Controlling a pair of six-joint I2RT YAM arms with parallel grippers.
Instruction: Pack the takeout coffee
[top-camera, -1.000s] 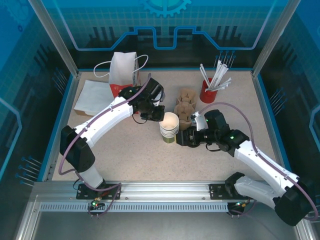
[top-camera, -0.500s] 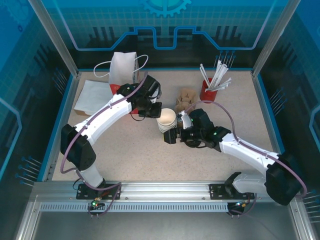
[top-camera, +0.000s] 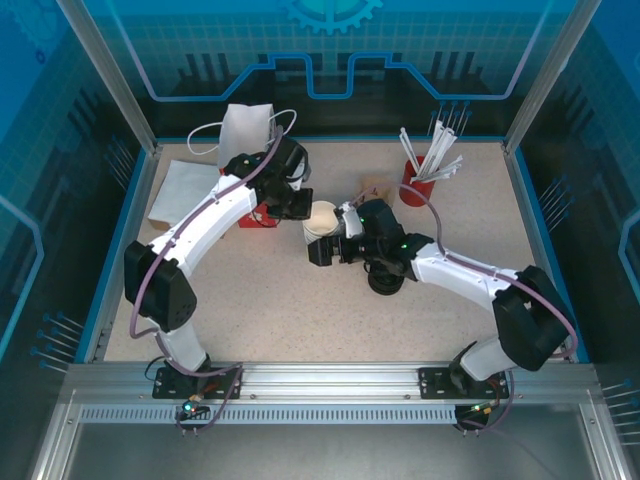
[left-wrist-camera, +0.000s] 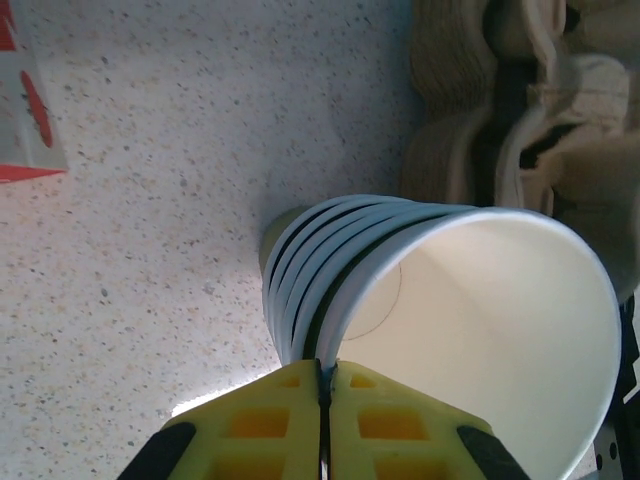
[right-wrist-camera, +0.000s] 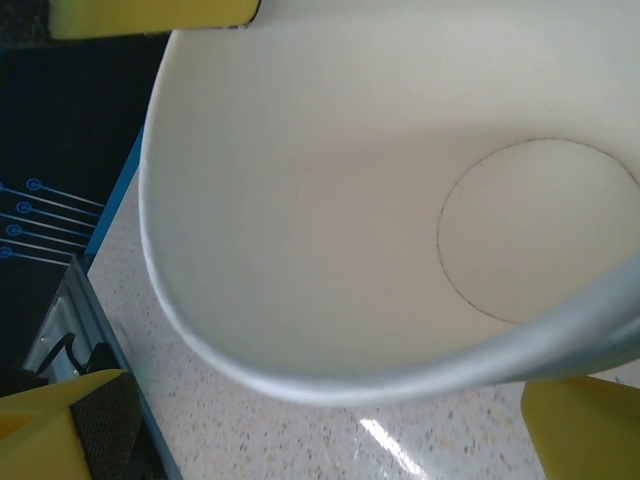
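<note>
- Speckled table (top-camera: 270, 300) sits inside a blue-walled enclosure with a low blue edge. The open floor lies on the near side, in front of both arms.
- The left gripper (left-wrist-camera: 322, 385) is pinched tight on the rim of the tilted cup stack (top-camera: 321, 219). How many rims lie in the pinch cannot be told.
- The right gripper (right-wrist-camera: 325, 405) is spread wide at the mouth of the top cup (left-wrist-camera: 480, 310) and is clamped on nothing that can be seen.
- That top cup is judged to be the one meant for the takeout coffee. It lies mid-table between the two grippers, lidless and nested in the stack.
- Risk: if the pinch spans several rims, more than one cup may come away together.
- Risk: a hard squeeze from the right gripper could crush the thin paper wall.
- Risk: the leaning stack may topple or skid if either side lets go.
- Room is tight around the stack. The cardboard carriers (left-wrist-camera: 500, 100) are just behind it and the paper bag (top-camera: 243, 130) is beside the left wrist.
- A round black thing (top-camera: 385, 282) sits under the right forearm; whether it is a lid or a lidded cup is unclear.
</note>
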